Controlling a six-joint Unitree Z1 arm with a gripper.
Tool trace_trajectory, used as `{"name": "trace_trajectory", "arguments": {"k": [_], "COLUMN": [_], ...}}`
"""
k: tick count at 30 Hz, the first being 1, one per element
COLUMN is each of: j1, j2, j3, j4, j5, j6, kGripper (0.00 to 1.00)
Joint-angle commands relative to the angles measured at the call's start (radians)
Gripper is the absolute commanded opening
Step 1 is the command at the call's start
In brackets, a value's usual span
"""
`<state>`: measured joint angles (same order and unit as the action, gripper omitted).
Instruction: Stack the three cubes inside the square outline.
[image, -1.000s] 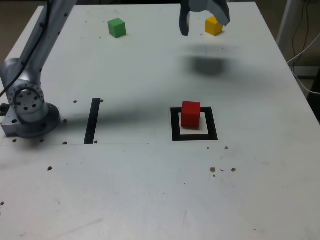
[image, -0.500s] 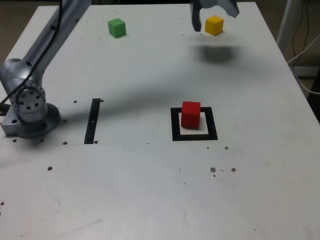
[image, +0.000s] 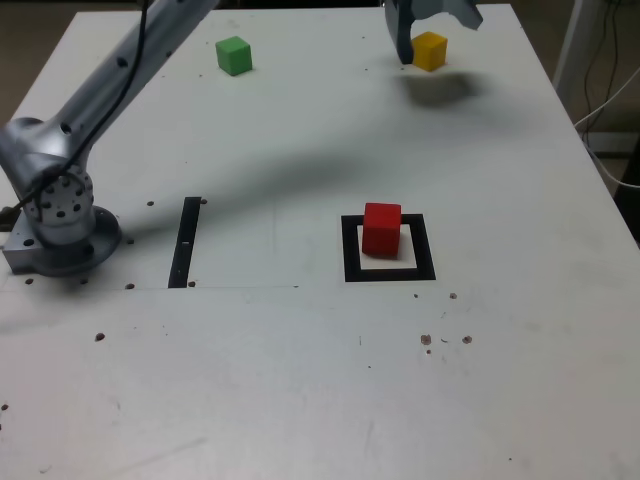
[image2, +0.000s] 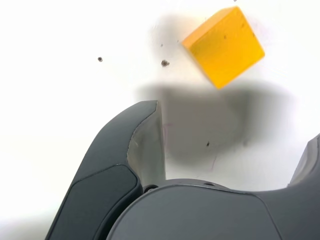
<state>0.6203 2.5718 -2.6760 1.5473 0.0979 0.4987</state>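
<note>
- My jaws (image: 432, 30) hang spread wide above the yellow cube (image: 430, 50), gripping nothing.
- Red cube (image: 381, 228) sits inside the square outline (image: 350, 250), green cube (image: 234, 55) at its eleven o'clock.

Bright, washed-out wrist view; soft arm shadow (image: 300, 170) in the exterior view.

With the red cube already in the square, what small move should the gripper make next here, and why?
Probably ease the open gripper a little further out and down so its jaws straddle the yellow cube. The wrist view shows that cube ahead of the fingertips, not yet between them, on the table, while the red cube sits alone in the square outline.
</note>
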Motion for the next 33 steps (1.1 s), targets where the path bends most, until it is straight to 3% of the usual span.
{"name": "trace_trajectory", "arguments": {"k": [1, 5, 19, 33], "j1": [0.007, 0.014, 0.027, 0.035], "j2": [0.012, 0.023, 0.038, 0.078], "j3": [-0.017, -0.021, -0.042, -0.041], "j4": [0.001, -0.009, -0.072, -0.079], "j5": [-0.002, -0.001, 0.046, 0.041], "j6": [-0.011, -0.042, -0.318, -0.371], "kGripper": [0.99, 0.99, 0.99, 0.97]}}
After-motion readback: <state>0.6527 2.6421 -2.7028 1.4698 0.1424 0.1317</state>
